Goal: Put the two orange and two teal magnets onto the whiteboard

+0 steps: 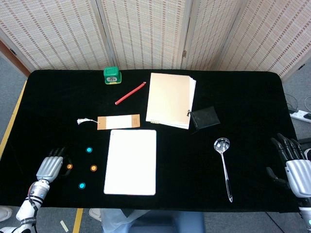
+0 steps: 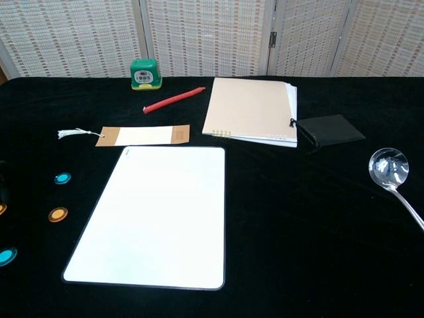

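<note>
While four magnets lie left of the whiteboard, the left hand rests open beside the leftmost orange magnet; the right hand hangs open over the tabletop's right edge.

bright, even light | soft shadows — black cloth | sharp focus — no blur

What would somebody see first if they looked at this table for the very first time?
Probably the big white whiteboard, bright against the black table near the front edge. Next, the little coloured dots to its left: two teal magnets and two orange magnets, with the silver left hand beside them. On the other side lies a shiny spoon.
</note>
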`<move>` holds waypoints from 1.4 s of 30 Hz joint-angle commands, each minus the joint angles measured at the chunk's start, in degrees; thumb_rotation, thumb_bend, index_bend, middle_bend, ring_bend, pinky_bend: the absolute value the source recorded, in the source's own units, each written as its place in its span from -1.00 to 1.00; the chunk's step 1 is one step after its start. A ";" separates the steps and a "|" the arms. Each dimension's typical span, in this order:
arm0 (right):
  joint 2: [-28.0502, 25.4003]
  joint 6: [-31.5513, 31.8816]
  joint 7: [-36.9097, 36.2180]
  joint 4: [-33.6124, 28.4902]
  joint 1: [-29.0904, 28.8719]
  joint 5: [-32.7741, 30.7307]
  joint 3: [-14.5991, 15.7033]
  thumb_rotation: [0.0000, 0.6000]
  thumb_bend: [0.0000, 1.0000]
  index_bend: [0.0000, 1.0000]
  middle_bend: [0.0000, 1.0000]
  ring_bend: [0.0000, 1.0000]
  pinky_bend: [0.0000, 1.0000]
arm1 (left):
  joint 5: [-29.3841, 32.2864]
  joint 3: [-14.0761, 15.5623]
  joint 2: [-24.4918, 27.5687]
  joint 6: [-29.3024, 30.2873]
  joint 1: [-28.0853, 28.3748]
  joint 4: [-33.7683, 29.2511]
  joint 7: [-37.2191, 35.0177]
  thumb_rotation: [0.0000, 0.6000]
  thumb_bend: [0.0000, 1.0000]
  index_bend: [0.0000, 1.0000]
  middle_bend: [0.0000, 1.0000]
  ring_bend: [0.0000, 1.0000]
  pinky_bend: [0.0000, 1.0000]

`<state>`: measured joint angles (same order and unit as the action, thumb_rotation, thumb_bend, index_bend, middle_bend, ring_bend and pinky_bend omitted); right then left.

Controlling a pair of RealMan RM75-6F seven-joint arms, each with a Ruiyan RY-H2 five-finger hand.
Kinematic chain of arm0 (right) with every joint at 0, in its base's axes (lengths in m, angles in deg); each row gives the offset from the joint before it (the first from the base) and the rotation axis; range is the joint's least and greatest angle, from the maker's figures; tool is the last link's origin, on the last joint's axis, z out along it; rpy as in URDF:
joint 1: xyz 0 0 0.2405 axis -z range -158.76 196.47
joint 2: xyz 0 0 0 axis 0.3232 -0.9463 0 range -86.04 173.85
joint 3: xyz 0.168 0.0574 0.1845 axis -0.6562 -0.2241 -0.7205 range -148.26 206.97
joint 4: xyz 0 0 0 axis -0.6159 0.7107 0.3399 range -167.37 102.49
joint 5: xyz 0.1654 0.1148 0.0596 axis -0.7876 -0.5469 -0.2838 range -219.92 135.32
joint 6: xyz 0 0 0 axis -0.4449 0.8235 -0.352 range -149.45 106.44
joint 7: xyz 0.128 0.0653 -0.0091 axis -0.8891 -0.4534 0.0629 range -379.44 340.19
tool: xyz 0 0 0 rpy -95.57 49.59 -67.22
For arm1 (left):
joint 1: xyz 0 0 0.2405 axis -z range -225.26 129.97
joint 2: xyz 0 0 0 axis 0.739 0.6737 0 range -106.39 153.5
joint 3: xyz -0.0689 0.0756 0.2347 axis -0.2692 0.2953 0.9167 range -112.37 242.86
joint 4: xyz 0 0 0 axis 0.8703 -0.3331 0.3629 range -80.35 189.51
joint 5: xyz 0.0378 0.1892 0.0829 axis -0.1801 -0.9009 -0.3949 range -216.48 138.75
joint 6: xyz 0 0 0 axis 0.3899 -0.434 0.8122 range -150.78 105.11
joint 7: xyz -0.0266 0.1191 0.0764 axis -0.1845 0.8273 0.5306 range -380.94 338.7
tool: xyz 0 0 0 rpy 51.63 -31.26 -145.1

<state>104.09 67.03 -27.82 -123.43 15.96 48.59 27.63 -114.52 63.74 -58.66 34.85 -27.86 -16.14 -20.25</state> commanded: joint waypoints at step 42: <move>-0.09 -0.65 -2.32 1.85 0.44 -1.62 -0.66 1.00 -0.26 -1.00 -1.00 -1.00 -1.00 | 3.61 -6.89 -6.87 -7.98 16.81 -12.96 15.63 1.00 -0.16 0.01 -0.78 -1.00 -1.00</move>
<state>104.01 66.39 -30.15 -121.58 16.40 46.96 26.96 -112.02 57.43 -64.67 27.51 -11.93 -30.05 -5.63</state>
